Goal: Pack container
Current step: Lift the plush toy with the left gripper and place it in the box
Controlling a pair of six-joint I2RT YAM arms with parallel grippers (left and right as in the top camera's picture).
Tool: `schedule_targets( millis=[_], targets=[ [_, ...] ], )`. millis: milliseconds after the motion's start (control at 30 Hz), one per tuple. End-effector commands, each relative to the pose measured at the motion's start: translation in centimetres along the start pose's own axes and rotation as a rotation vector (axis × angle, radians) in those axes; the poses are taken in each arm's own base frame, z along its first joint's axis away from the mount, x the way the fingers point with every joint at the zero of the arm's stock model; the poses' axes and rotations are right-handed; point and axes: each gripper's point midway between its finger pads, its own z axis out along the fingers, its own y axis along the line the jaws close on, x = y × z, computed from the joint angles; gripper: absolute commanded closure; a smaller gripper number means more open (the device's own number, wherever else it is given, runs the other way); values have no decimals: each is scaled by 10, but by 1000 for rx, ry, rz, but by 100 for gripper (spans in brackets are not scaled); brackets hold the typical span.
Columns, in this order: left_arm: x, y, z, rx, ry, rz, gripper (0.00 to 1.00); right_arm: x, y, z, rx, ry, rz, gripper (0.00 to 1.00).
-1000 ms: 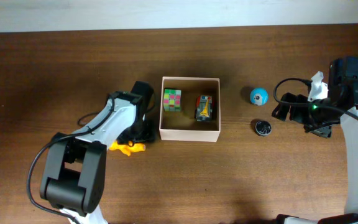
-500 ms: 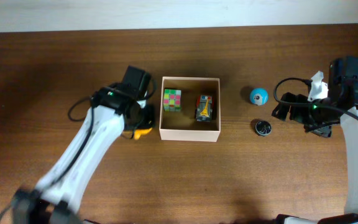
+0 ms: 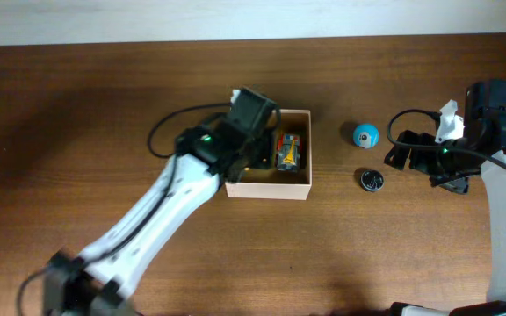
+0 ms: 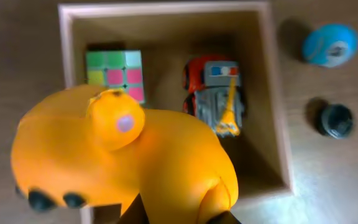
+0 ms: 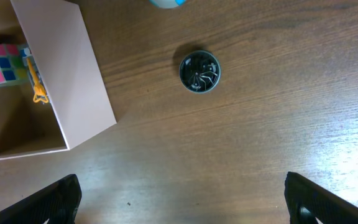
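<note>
The container (image 3: 268, 188) sits mid-table, and the left gripper (image 4: 179, 216) has just swung in above it, jaws clamped on the orange toy (image 4: 123, 155), ready to drop, while the right gripper (image 5: 182, 205) waits wide open and empty.

The right claw (image 5: 180, 180) hangs with its two dark fingers (image 5: 50, 200) spread wide above the brown wooden tabletop (image 5: 247, 143). Straight ahead of it lies a small round black disc (image 5: 199, 73). Ahead to its left stands a white-walled square cardboard box (image 5: 70, 78) holding a multicoloured puzzle cube (image 5: 2, 65).
</note>
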Motion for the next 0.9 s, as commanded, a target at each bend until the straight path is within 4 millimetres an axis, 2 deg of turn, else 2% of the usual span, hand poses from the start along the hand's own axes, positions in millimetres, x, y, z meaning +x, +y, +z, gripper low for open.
schedule_targets(
  millis=[0,233,400,433,567,633,767,867],
  targets=[
    [13,-7,45,-15,60,-102,85,-3,2,-4,-10,-14,1,1],
    [49,-4,91,-80,199,-195,84,-3,2,-4,-10,-14,1,1],
    [56,-8,96,-61,228,-199,79,-3,2,-4,-10,-14,1,1],
    [54,-9,94,-58,223,-199,75,-3,2,-4,-10,-14,1,1],
    [41,-14,85,-46,206,-199,39,-3,2,-4,-10,-14,1,2],
    [32,-18,74,-43,201,-199,26,-3,2,-4,-10,-14,1,1],
    [5,-29,43,-20,172,-134,17,-3,2,-4,-10,-13,1,1],
    [-22,-33,10,-25,121,-75,14,-3,2,-4,-10,-12,2,1]
  ],
)
